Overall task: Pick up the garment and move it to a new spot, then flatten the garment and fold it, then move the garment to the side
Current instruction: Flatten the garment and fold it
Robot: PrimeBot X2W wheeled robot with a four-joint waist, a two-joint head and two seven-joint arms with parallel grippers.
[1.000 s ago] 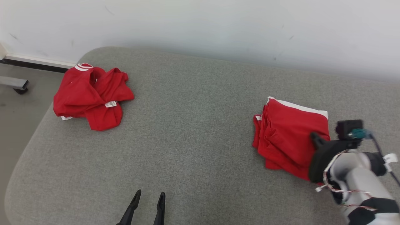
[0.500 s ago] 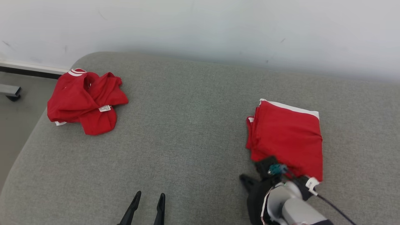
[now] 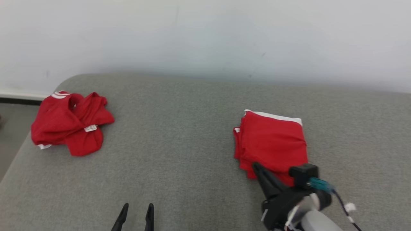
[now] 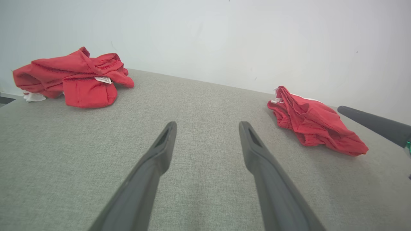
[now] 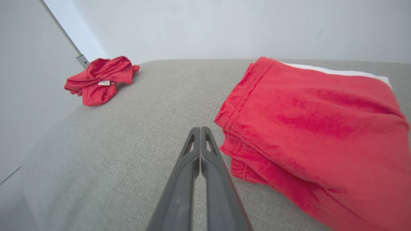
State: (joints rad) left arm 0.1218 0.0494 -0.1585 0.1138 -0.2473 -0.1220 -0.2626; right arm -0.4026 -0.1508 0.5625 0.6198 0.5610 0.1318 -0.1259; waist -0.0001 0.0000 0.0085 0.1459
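Observation:
A crumpled red garment [image 3: 69, 123] with white trim lies at the far left of the grey padded surface [image 3: 179, 154]. A folded red garment [image 3: 271, 144] rests at the right. My right gripper [image 3: 256, 166] is shut on nothing, its tip at the fold's near-left corner. In the right wrist view the closed fingers [image 5: 199, 130] point just left of the folded garment [image 5: 314, 128], with the crumpled garment [image 5: 101, 75] far off. My left gripper [image 3: 136, 208] is open and empty at the near edge. Its wrist view looks between the two garments [image 4: 74, 77] [image 4: 314, 123].
A pale wall [image 3: 205, 38] runs close behind the padded surface. The surface's rounded left edge drops to the floor [image 3: 9, 128] beside the crumpled garment. Open grey fabric stretches between the two garments.
My right arm swung from over the folded garment's right side to its near-left corner. The head camera shifted, so the whole scene slid left. Both garments lie as before.

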